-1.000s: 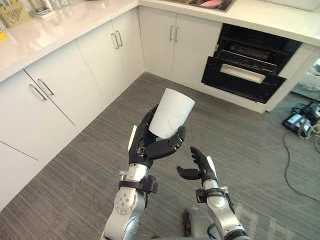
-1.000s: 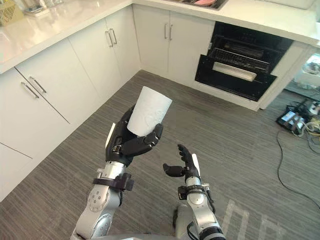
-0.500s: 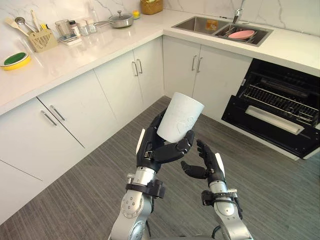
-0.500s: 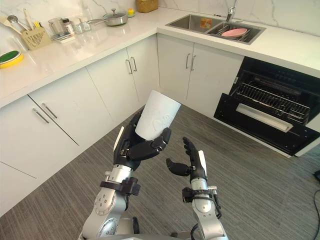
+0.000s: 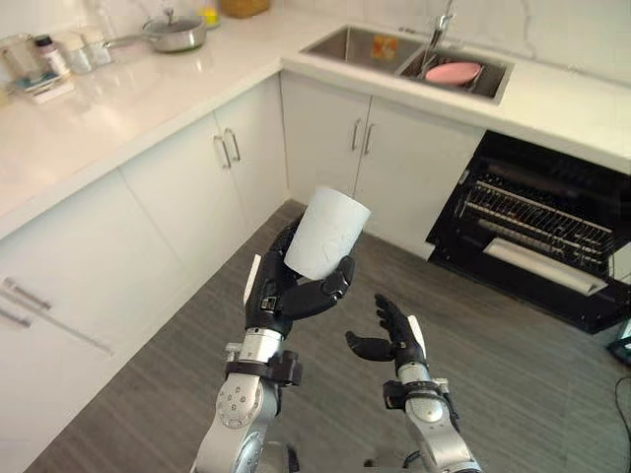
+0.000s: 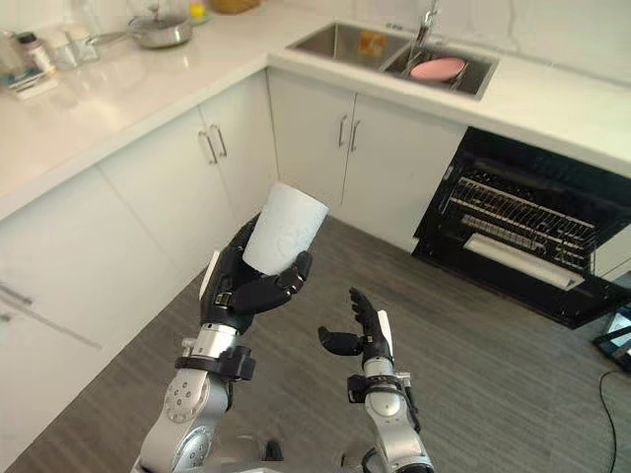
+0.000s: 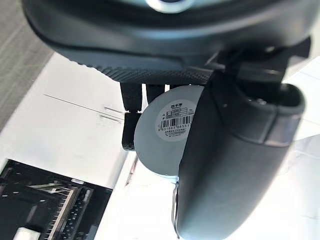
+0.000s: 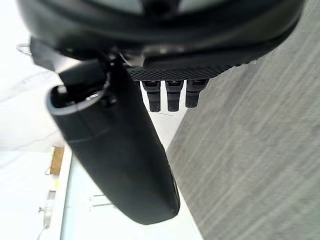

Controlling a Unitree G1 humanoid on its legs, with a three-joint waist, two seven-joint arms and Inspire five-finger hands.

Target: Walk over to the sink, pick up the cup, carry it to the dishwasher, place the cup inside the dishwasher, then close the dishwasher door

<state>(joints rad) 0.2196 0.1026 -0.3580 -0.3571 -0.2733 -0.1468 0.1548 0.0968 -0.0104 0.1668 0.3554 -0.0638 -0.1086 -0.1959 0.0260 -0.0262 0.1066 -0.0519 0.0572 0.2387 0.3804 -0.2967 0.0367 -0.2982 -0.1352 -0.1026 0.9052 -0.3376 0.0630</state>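
Kitchen, mid-carry: over the last second our view has swung from mostly floor (image 5: 513,394) to take in the worktop (image 5: 99,108) across the upper left of the frame. A pan (image 5: 173,32) sits at its top edge and white cabinets (image 5: 187,207) stand beneath. We judge that to be the camera turning, not the things moving.

At centre the left hand (image 5: 281,296) keeps its fingers and thumb curled round the white cup (image 5: 327,232). The cup is nearly on its side, mouth pointing away from us, well above the floor, and the grip looks the same as a second ago. At top centre the sink (image 5: 375,44) holds a pink dish (image 5: 454,72).

Just right of centre and lower, the right hand (image 5: 389,335) hangs empty, fingers loosely spread, touching nothing. At the right edge the dishwasher (image 5: 532,177) stands open, its rack (image 5: 537,209) in view and its door (image 5: 542,268) dropped toward the floor.

We read the pickup as done and the carry as under way. The cup is well apart from the dishwasher, so we have yet to close in, set it in the rack and shut the door.
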